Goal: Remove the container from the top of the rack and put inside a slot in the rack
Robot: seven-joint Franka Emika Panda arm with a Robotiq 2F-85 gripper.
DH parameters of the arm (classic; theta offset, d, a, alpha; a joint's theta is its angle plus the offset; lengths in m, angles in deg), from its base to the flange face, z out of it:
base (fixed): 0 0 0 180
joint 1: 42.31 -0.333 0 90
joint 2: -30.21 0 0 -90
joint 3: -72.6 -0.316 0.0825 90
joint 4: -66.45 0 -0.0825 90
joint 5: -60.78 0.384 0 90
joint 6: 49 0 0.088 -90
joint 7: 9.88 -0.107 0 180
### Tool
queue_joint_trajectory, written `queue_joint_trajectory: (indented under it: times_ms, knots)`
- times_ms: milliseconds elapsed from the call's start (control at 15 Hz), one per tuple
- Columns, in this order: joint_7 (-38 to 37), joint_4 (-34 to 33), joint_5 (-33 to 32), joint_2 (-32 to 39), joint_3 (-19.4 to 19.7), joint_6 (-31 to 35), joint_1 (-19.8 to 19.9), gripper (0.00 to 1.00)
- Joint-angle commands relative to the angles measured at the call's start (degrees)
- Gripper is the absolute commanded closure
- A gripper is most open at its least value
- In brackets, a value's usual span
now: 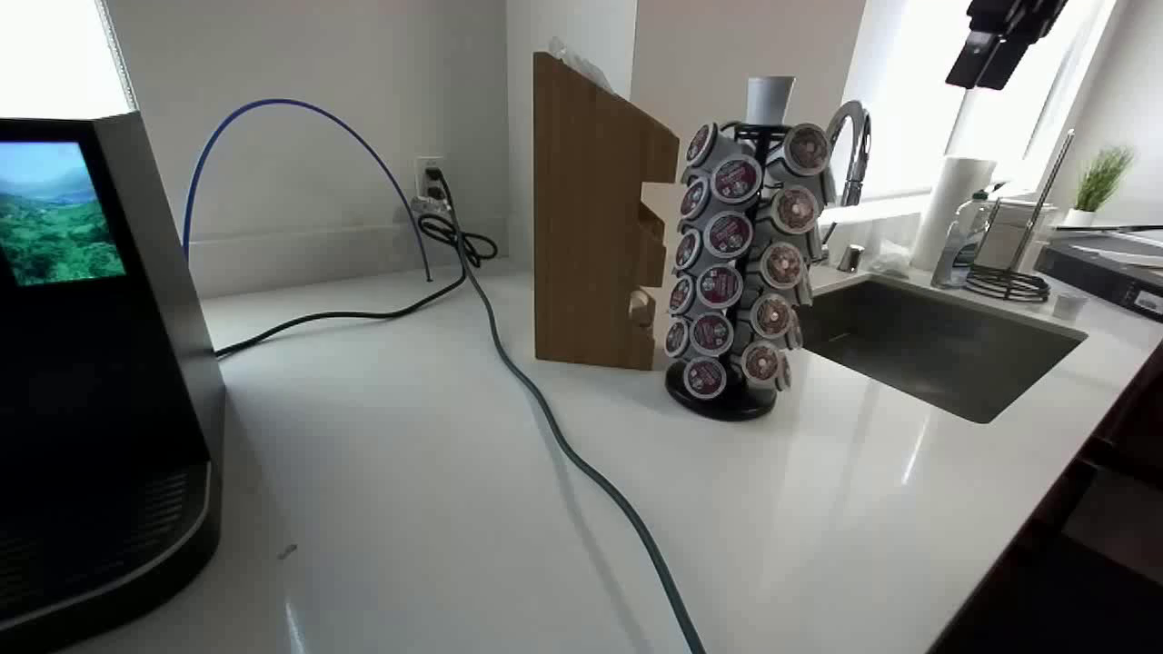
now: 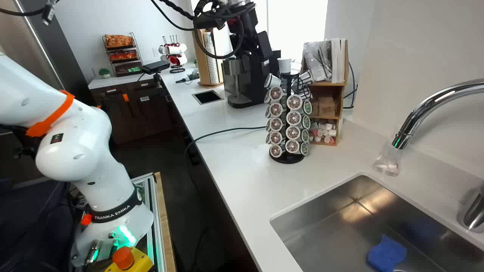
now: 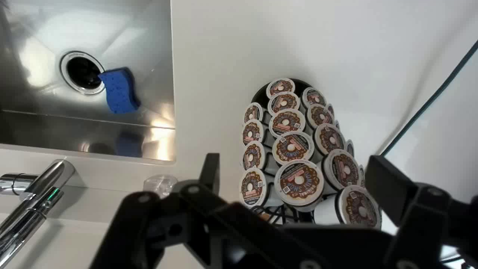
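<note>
White container [image 1: 770,100] tops the rack [image 1: 740,407], seemingly apart from the hand [image 1: 981,75].

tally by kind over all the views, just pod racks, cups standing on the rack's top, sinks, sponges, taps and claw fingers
Pod rack: 1
White cup on top of it: 1
Sink: 1
Blue sponge: 1
Tap: 1
Claw fingers: 2
Total: 7
</note>
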Motion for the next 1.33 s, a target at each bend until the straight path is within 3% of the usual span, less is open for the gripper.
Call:
queue_joint_trajectory:
  times_ms: [0,267,667,1267]
  knots:
    - [0.02,-0.14,0.05,0.05,-0.06,-0.14,0.06,0.00]
    - [0.02,-0.14,0.05,0.05,-0.06,-0.14,0.06,0.00]
    - [-6.79,-3.14,-0.27,3.05,-3.91,2.85,-0.10,0.00]
    - [-14.29,-10.05,-1.41,11.51,-7.60,7.24,-0.14,0.00]
